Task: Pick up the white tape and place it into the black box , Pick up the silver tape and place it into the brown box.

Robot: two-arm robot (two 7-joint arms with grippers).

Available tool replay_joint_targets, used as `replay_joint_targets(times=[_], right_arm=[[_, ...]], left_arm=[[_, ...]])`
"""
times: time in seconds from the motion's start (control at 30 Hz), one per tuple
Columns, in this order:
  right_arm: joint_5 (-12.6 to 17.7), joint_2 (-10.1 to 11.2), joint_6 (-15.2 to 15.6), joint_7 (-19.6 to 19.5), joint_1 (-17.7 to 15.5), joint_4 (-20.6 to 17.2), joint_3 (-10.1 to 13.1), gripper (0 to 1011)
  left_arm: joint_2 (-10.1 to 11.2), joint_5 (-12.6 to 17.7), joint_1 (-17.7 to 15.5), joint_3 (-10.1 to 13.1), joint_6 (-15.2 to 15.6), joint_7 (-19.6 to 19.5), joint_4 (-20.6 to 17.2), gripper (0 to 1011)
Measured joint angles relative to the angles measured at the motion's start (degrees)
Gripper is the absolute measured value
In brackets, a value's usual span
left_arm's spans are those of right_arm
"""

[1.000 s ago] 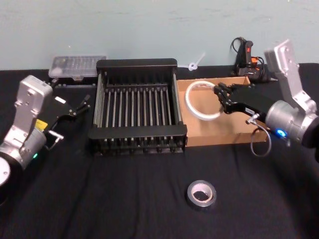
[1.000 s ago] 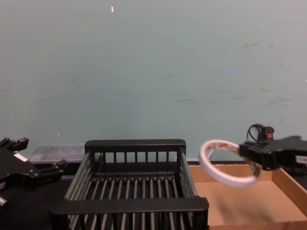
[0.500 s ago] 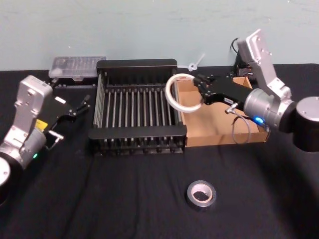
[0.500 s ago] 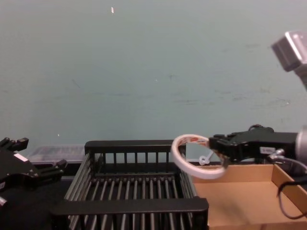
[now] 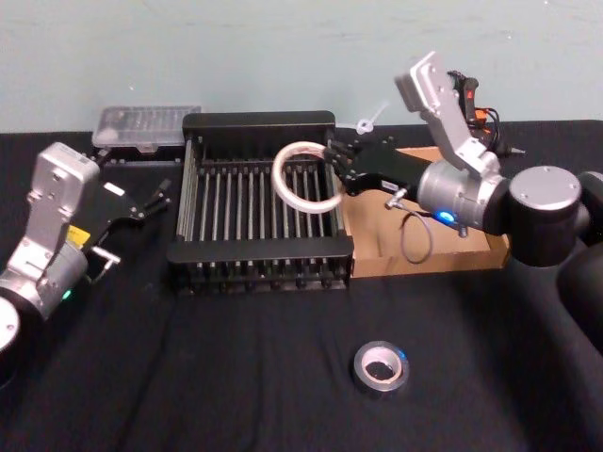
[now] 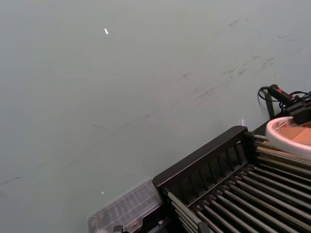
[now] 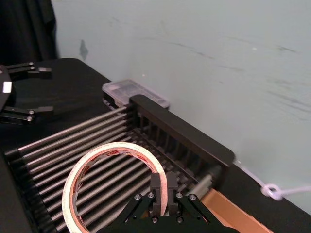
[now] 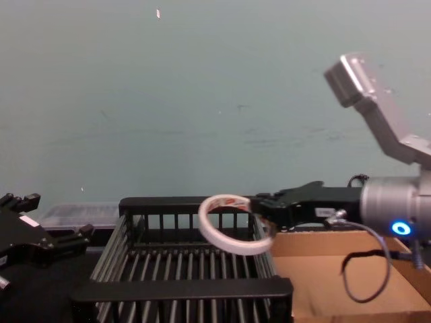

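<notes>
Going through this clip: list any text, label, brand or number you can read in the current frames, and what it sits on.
No text can be read in these frames.
White tape, held in the right claw over the black box: red and dark print around its face, too blurred to read.
Left claw, idle beside the black box: a small white label on its body, too small to read.
Silver tape: no visible marking.

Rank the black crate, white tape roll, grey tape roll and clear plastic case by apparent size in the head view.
1. black crate
2. clear plastic case, partly hidden behind the crate
3. white tape roll, held aloft and nearer the camera, so unsure against the case
4. grey tape roll
</notes>
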Motion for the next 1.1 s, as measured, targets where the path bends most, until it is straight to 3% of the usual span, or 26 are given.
replay_joint_targets(times=[0.47, 1.0, 1.1], right_arm=[[-1.83, -3.74, -1.81, 1.37, 3.91, 6.43, -2.44, 81], [-1.72, -3.53, -1.70, 1.38, 3.75, 6.09, -2.37, 81], [-1.70, -3.52, -1.69, 1.38, 3.74, 6.05, -2.36, 125]], left_arm=[[0.00, 0.00, 0.00, 0.00, 0.00, 0.00, 0.00, 1001], [0.00, 0.00, 0.00, 0.00, 0.00, 0.00, 0.00, 1002], [0.00, 0.00, 0.00, 0.00, 0.00, 0.00, 0.00, 1002]])
